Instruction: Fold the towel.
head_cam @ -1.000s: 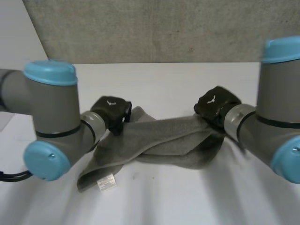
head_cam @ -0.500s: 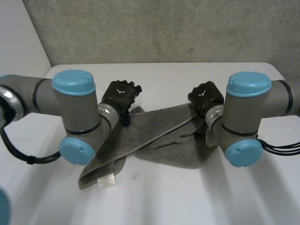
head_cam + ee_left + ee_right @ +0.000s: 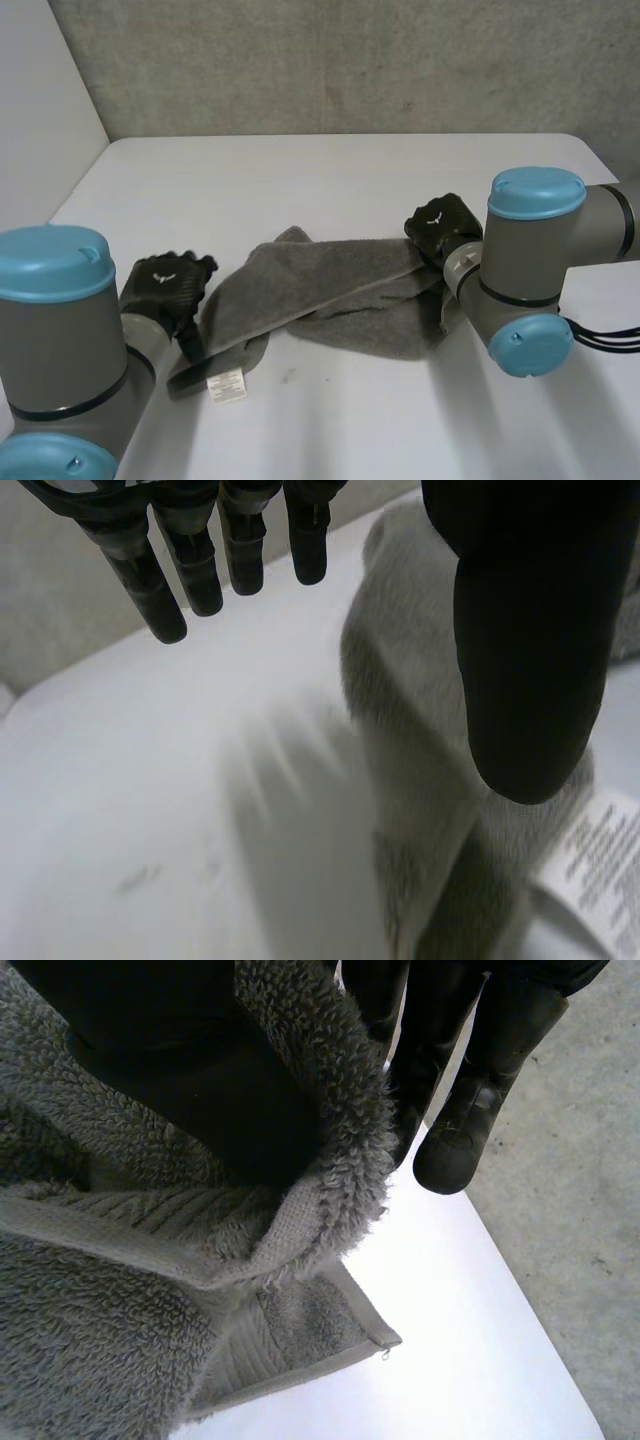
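Observation:
The grey towel (image 3: 330, 300) lies crumpled across the middle of the white table (image 3: 330, 170), a folded strip running over it and a white label (image 3: 227, 385) at its near left corner. My left hand (image 3: 165, 290) hovers open just left of that corner. In the left wrist view its fingers (image 3: 200, 570) hang straight over bare table, and its thumb (image 3: 530, 630) is above the towel (image 3: 420, 710) without holding it. My right hand (image 3: 440, 225) is at the towel's right end. In the right wrist view its thumb (image 3: 200, 1080) and fingers (image 3: 470, 1110) pinch a fold of the towel (image 3: 120, 1310).
A grey wall (image 3: 330, 60) stands behind the table's far edge. Bare table stretches in front of the towel and behind it. Both grey arms with blue caps crowd the near left and right sides.
My left hand has opened, released the towel's left end and drawn back toward the near left. The towel's left part now lies on the table. The right hand keeps its grip.

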Robot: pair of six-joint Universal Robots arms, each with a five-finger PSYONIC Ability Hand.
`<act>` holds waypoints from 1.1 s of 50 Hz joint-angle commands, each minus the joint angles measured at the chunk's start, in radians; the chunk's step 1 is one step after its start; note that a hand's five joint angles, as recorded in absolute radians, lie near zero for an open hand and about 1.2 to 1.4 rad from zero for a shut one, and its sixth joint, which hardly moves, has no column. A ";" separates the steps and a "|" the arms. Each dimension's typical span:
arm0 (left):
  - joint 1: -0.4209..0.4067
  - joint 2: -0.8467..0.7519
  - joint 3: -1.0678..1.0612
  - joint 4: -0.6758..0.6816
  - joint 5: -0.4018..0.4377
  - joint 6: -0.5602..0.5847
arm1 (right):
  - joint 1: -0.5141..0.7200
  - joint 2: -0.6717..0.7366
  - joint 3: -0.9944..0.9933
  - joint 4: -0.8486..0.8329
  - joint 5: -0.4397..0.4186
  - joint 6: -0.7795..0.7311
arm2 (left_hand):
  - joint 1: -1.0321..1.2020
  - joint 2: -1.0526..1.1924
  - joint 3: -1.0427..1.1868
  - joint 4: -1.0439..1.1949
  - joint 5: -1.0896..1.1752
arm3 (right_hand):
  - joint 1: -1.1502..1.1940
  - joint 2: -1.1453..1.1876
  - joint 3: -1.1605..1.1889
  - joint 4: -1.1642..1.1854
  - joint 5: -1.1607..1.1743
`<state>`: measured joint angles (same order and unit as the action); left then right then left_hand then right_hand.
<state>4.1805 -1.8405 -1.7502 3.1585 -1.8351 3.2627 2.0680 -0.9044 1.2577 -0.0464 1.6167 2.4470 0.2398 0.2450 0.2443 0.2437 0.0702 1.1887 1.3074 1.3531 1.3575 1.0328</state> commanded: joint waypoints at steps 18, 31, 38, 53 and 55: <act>0.036 -0.140 0.002 -0.006 0.089 -0.104 | -0.035 -0.025 0.048 0.000 -0.006 0.013 | 0.270 0.265 0.266 0.266 0.265 | 0.208 0.089 0.043 0.039 0.189; 0.087 -0.066 0.090 -0.018 0.088 -0.112 | -0.074 -0.171 0.057 0.026 -0.003 0.006 | 1.156 1.151 1.152 1.153 1.152 | 0.208 0.089 0.043 0.039 0.189; 0.131 0.145 0.210 -0.101 0.093 0.067 | -0.114 -0.334 0.005 0.204 -0.018 -0.003 | 1.156 1.151 1.152 1.153 1.152 | 0.208 0.089 0.043 0.039 0.189; 0.138 0.081 0.318 -0.238 0.169 0.471 | -0.155 -0.369 -0.093 0.612 -0.124 -0.213 | 1.156 1.151 1.152 1.153 1.152 | 0.208 0.089 0.043 0.039 0.189; 0.138 0.038 0.334 -0.238 0.168 0.491 | -0.155 -0.322 -0.100 0.612 -0.120 -0.238 | 1.156 1.151 1.152 1.153 1.152 | 0.208 0.089 0.043 0.039 0.189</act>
<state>4.3173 -1.7000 -1.4401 2.9279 -1.6726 3.6745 1.9162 -1.3173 1.1540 0.5454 1.5025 2.2793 1.1837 1.2161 1.2152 1.2172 1.0347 1.1936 1.3075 1.3567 1.3574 1.0328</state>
